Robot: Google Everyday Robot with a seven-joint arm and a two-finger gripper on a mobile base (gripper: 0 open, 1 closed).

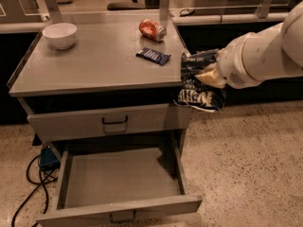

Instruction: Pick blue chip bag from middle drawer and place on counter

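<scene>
The blue chip bag is a crumpled dark navy bag with white lettering. It hangs in the air at the counter's right front corner, level with its edge. My gripper is shut on the bag's upper part, at the end of the white arm coming in from the right. The middle drawer is pulled open below and holds nothing. The counter is the flat grey top of the cabinet.
On the counter are a white bowl at the back left, a red can lying on its side, and a small flat blue bar wrapper. The upper drawer front is closed. Black cables and a blue object lie on the floor at left.
</scene>
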